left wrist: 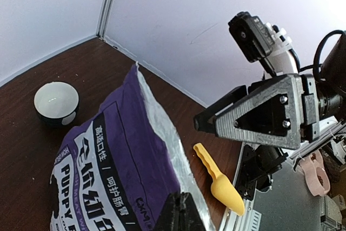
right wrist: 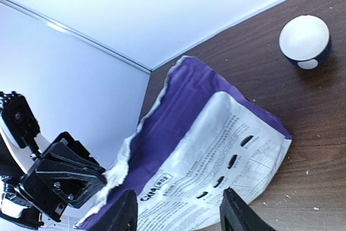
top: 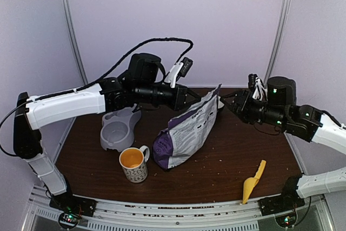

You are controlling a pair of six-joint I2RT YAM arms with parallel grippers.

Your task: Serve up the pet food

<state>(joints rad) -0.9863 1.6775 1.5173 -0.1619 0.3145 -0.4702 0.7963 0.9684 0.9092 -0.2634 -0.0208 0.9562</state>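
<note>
The purple "PUPPY FOOD" bag stands leaning in the middle of the table, its torn top open. The pet food itself is hidden inside. My left gripper is shut on the bag's upper edge; in the left wrist view its dark fingers pinch the silver-lined rim of the bag. My right gripper hangs open just right of the bag's top. In the right wrist view its gripper has both fingers spread wide, with the bag's white printed back beyond them.
A grey double pet dish sits left of the bag. A patterned mug with orange inside stands in front of it. A yellow scoop lies at the front right. A small dark bowl with white inside sits behind the bag.
</note>
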